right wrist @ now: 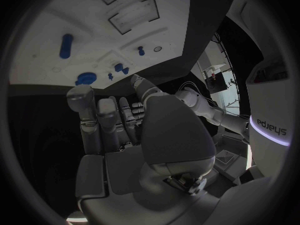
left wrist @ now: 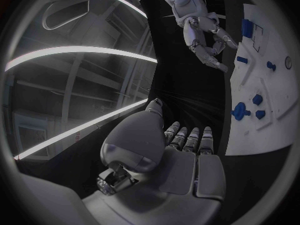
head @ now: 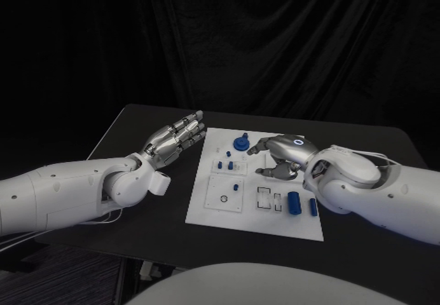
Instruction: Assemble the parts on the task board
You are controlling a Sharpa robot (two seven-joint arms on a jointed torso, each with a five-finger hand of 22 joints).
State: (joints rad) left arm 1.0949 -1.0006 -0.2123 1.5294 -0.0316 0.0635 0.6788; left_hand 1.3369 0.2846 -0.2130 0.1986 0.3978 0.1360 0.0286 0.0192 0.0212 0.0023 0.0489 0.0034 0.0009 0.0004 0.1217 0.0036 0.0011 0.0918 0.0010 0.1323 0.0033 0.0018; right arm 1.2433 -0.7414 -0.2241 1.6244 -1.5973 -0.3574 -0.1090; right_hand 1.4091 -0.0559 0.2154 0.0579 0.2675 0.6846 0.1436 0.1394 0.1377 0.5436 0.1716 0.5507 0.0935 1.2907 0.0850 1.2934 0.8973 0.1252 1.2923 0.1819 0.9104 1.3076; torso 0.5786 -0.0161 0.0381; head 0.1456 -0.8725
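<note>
The white task board lies in the middle of the black table. Several small blue parts sit on it: a round knobbed piece at the far end, short pegs in the middle, and cylinders lying flat near the right edge. My left hand hovers beside the board's far left corner, open, fingers stretched and side by side, holding nothing. My right hand hangs over the board's far right part, fingers bent downward, with nothing visible in it. The left wrist view has the board and the right hand.
A black ring is marked on a raised square plate on the board's near left. Rectangular outlined slots lie beside the cylinders. The black tabletop extends left of the board and behind it. Dark curtains close the background.
</note>
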